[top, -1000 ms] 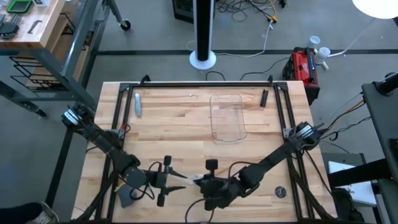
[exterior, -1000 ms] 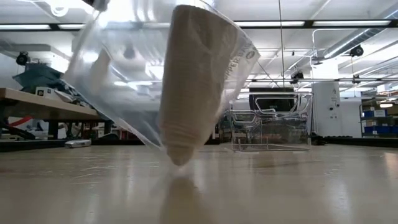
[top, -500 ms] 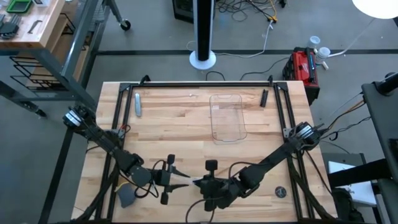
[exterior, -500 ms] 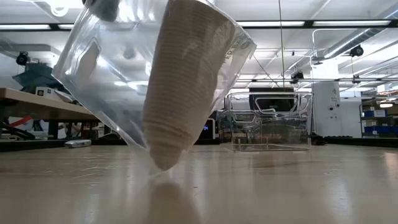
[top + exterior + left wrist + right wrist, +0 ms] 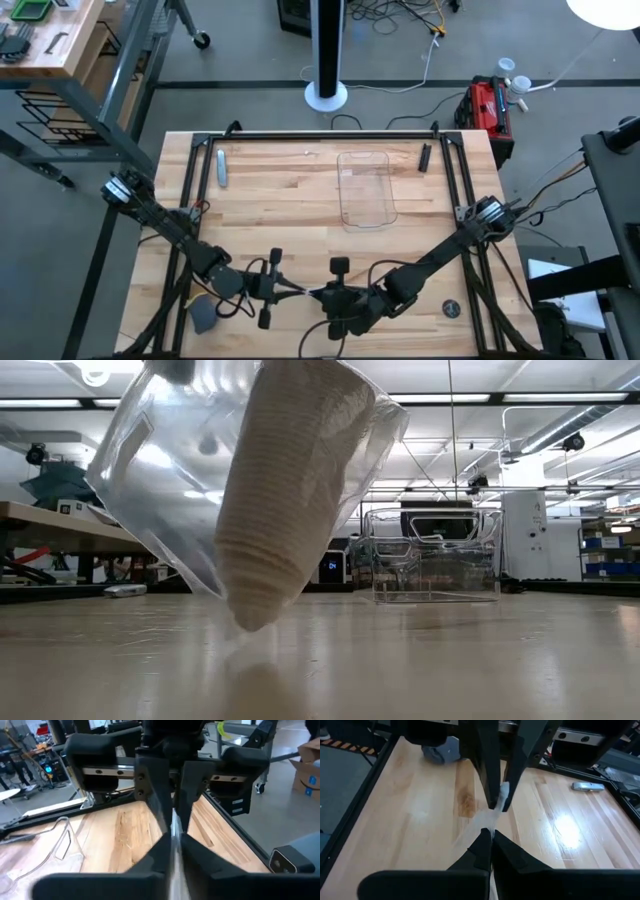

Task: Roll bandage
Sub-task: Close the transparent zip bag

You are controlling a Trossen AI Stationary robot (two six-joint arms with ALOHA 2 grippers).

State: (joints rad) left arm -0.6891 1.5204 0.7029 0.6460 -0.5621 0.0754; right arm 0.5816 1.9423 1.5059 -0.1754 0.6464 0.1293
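Observation:
The bandage (image 5: 285, 490) is a whitish roll inside a clear plastic wrapper (image 5: 165, 480). The package hangs tilted close to the low camera, its lower tip (image 5: 250, 622) just above the table. Near the table's front edge, my left gripper (image 5: 287, 291) and my right gripper (image 5: 318, 295) meet tip to tip, both shut on the wrapper. The high view shows only a thin pale sliver of the package (image 5: 303, 292) between them. In the wrist views the wrapper (image 5: 487, 822) shows as a thin strip running from one pair of fingers to the other. My left gripper pinches an upper edge of the clear wrapper (image 5: 173, 827) between its two fingers, coming level from the table's left. The package hangs below, clear of the table. My right gripper pinches the same stretch of wrapper (image 5: 486, 826) between its two fingers, coming level from the table's right, right beside the left fingers (image 5: 492, 785). The film between the two holds is bunched into a narrow strip.
A clear tray (image 5: 366, 188) stands at the far middle of the table, also in the low view (image 5: 430, 555). A grey oblong object (image 5: 221, 166) lies far left, a small dark piece (image 5: 425, 157) far right, a grey lump (image 5: 203, 315) near left, and a round item (image 5: 451, 309) near right.
My left gripper has moved toward the table's right, closing up on my right gripper, so the pale strip of wrapper between them has shrunk. The hanging package has tipped further, and its lower tip has swung toward the table's left.

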